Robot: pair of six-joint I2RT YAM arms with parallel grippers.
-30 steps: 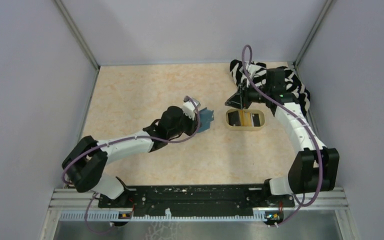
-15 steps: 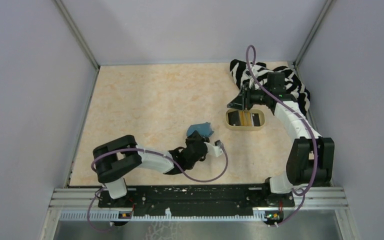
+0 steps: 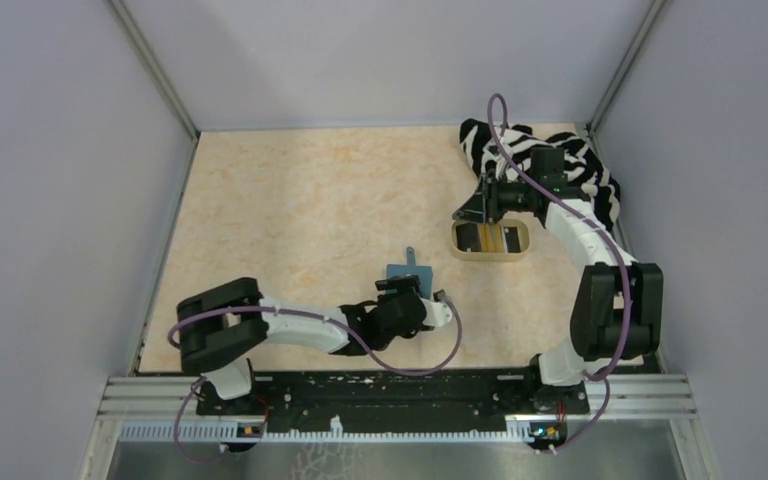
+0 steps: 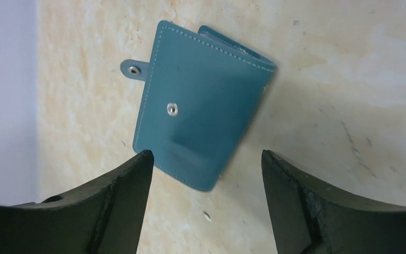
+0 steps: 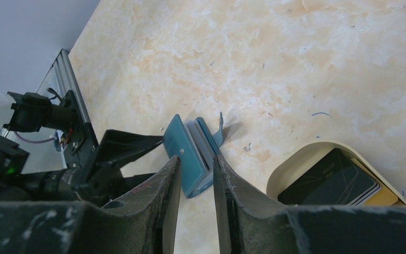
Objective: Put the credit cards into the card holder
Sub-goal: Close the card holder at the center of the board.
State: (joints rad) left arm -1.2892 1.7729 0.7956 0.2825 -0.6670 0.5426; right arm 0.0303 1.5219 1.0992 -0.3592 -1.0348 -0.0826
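Observation:
The teal card holder point(image 3: 409, 270) rests on the table with its snap strap sticking out. In the left wrist view its cover point(image 4: 201, 111) lies just beyond my fingertips, touching neither. My left gripper point(image 3: 397, 290) point(image 4: 206, 154) is open and holds nothing. The credit cards point(image 3: 488, 237), black ones point(image 5: 330, 182) over an orange-gold one point(image 5: 385, 197), lie in the tan oval tray point(image 3: 490, 257). My right gripper point(image 3: 475, 210) point(image 5: 196, 159) hangs above the tray's left end, its jaws a narrow gap apart with nothing between them. In the right wrist view the card holder point(image 5: 187, 153) shows slightly ajar.
A zebra-striped cloth point(image 3: 520, 145) is bunched in the far right corner behind the right arm. The tray's rim point(image 5: 296, 159) lies close to the right of the card holder. Grey walls enclose the table on three sides.
My left arm carried the card holder toward the near edge, set it on the table and opened. The right gripper shifted slightly above the tray.

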